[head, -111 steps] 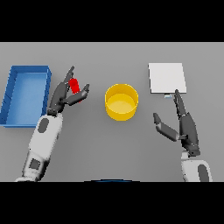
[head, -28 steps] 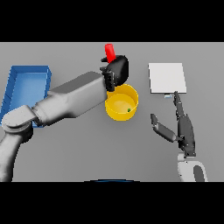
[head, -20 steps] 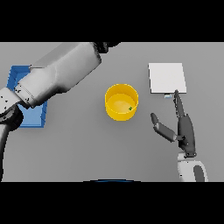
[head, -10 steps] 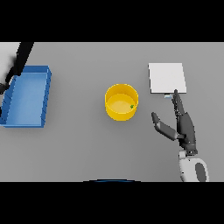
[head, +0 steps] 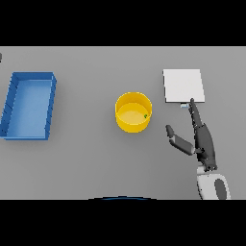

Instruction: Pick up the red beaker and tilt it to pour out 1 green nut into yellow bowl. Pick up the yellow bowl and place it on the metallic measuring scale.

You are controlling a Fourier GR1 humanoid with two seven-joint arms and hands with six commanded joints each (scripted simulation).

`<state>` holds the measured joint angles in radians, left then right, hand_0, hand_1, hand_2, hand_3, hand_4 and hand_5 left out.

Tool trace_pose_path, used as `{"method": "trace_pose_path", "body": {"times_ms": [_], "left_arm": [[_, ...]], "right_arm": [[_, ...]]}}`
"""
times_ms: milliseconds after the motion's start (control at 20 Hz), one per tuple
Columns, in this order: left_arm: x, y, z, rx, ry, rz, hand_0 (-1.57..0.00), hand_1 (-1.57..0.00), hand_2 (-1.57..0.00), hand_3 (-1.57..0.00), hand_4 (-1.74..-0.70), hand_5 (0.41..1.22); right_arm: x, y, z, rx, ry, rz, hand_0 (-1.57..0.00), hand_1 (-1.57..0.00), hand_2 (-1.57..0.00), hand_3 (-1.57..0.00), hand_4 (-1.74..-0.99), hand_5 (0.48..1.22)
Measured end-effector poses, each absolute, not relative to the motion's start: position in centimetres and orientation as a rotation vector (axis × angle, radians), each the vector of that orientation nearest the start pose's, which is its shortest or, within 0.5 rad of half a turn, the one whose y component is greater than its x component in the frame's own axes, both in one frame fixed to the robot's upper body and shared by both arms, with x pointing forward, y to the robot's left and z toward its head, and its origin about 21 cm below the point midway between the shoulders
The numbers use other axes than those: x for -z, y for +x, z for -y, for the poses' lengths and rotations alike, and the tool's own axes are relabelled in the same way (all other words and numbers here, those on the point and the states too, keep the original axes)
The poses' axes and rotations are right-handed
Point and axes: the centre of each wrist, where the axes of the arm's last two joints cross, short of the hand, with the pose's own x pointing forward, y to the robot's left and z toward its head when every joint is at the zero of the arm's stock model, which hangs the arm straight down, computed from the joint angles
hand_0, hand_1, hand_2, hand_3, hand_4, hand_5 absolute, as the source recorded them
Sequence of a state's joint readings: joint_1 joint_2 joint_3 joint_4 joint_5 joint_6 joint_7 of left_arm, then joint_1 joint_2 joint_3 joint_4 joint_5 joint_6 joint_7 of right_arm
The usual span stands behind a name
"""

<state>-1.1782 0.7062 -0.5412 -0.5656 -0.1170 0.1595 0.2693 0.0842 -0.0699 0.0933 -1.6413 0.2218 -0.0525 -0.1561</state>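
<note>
The bowl [head: 133, 112] stands upright, mouth up (nut [head: 145, 116] inside); the right hand [head: 201, 139] is spread, fingers pointing at the scale [head: 183, 85].

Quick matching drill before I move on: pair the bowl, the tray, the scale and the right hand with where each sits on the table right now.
Things:
1. yellow bowl
2. blue tray
3. scale
4. right hand

Places or states:
A. far left of the table
B. open, fingertips just below the scale's near edge
C. middle of the table, a green nut inside
D. right of the bowl, nothing on it

Pairs: 1-C, 2-A, 3-D, 4-B
</note>
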Motion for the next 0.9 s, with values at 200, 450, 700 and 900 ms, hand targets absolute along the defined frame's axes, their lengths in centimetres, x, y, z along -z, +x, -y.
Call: {"method": "trace_pose_path", "body": {"times_ms": [200,450,700,900], "left_arm": [[-18.2,42.7,-31.9,0.452,1.028,1.243,-1.57,-1.57,-1.57,-1.45,-1.74,1.221],[-13.1,38.2,-32.3,0.364,0.990,1.179,-1.57,-1.57,-1.57,-1.45,-1.74,1.221],[-10.2,36.1,-32.1,0.309,0.953,1.126,-1.57,-1.57,-1.57,-1.53,-1.74,1.166],[-9.0,35.6,-32.1,0.310,0.970,1.073,-1.57,-1.57,-1.57,-1.55,-1.67,0.908]], "right_arm": [[-0.1,22.6,23.1,-0.292,-0.203,1.719,0.00,0.00,0.00,0.00,-1.206,0.653],[-0.2,22.9,22.9,-0.288,-0.204,1.706,0.00,0.00,0.00,0.00,-1.218,0.664],[0.0,22.6,23.2,-0.303,-0.209,1.712,0.00,0.00,0.00,0.00,-1.214,0.666],[-0.2,22.5,23.0,-0.313,-0.207,1.718,0.00,0.00,0.00,0.00,-1.202,0.667]]}}
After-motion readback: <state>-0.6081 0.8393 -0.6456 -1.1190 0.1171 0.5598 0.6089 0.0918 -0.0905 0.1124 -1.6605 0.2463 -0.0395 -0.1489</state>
